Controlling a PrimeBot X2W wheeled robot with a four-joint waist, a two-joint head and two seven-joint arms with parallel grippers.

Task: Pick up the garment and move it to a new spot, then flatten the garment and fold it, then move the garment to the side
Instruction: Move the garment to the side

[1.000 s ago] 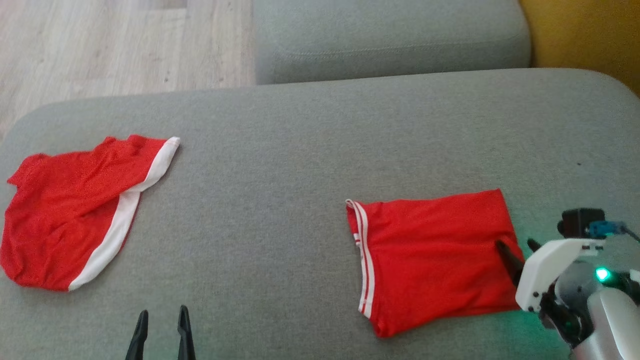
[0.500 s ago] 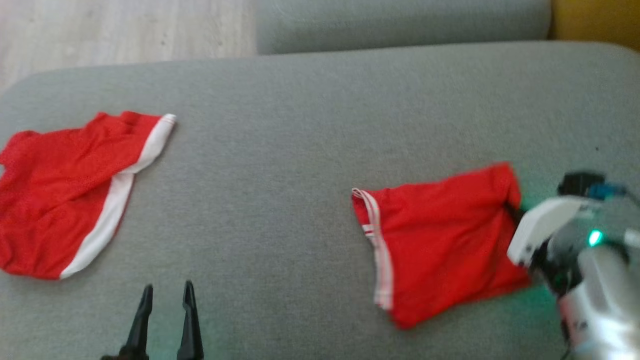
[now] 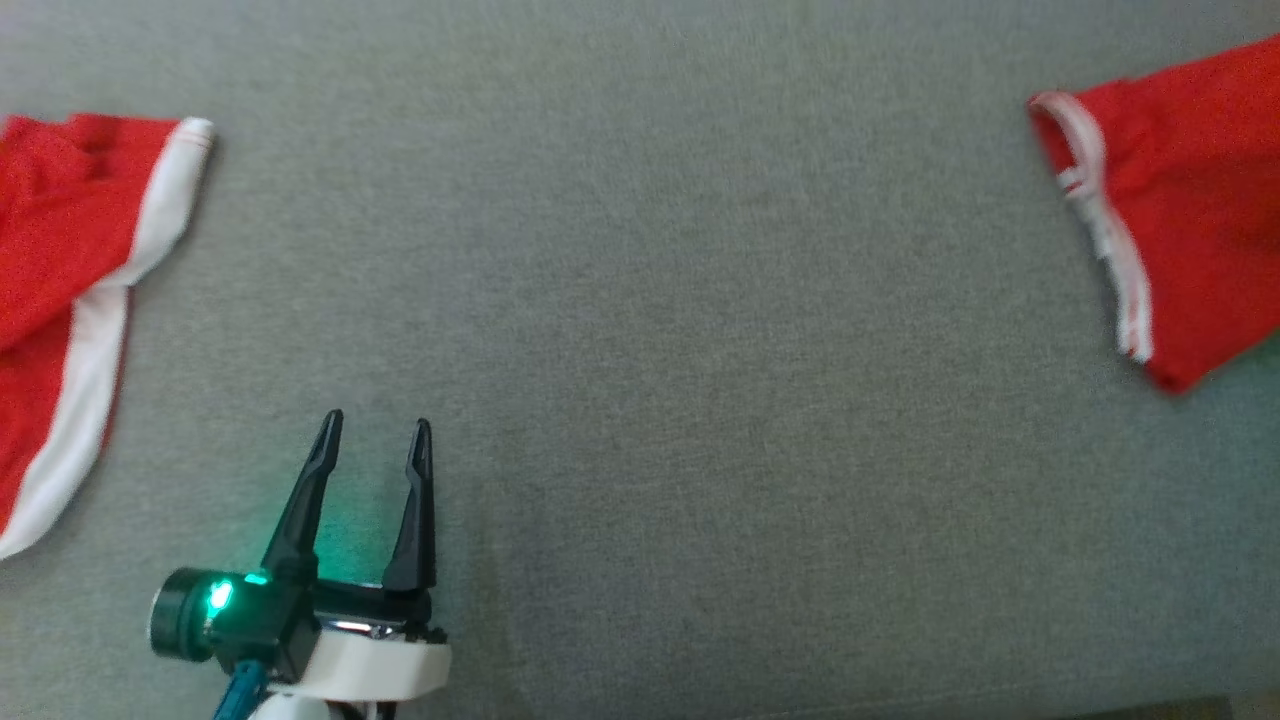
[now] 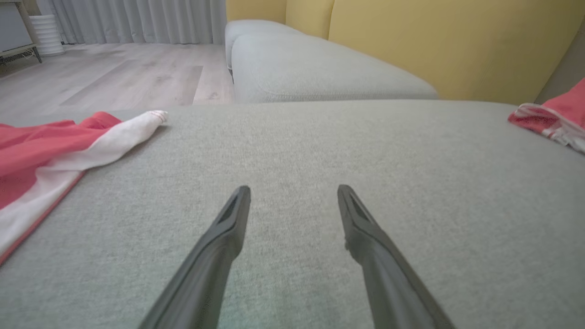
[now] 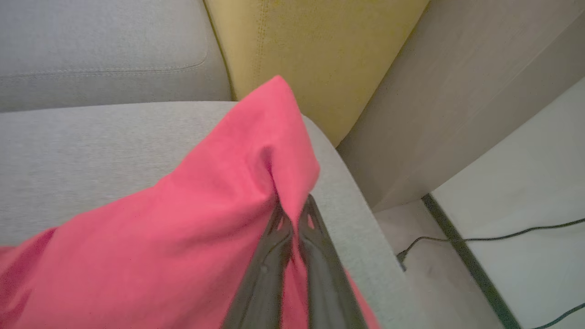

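The grey cushion (image 3: 700, 350) serves as the work surface. The folded red garment (image 3: 1200, 200) lies at the cushion's right end, one edge pinched up, apparently for shifting aside. A second red garment (image 3: 60, 250), white-banded, lies at the cushion's left end. The right pincer (image 5: 292, 205) is clamped on the folded red garment's edge. The left pincer (image 3: 378, 420) is spread and empty over the cushion's near edge, judged idle.

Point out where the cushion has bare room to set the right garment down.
Bare: the wide middle of the cushion, between the left garment and the right garment. Crowded: both side edges, taken by the garments.
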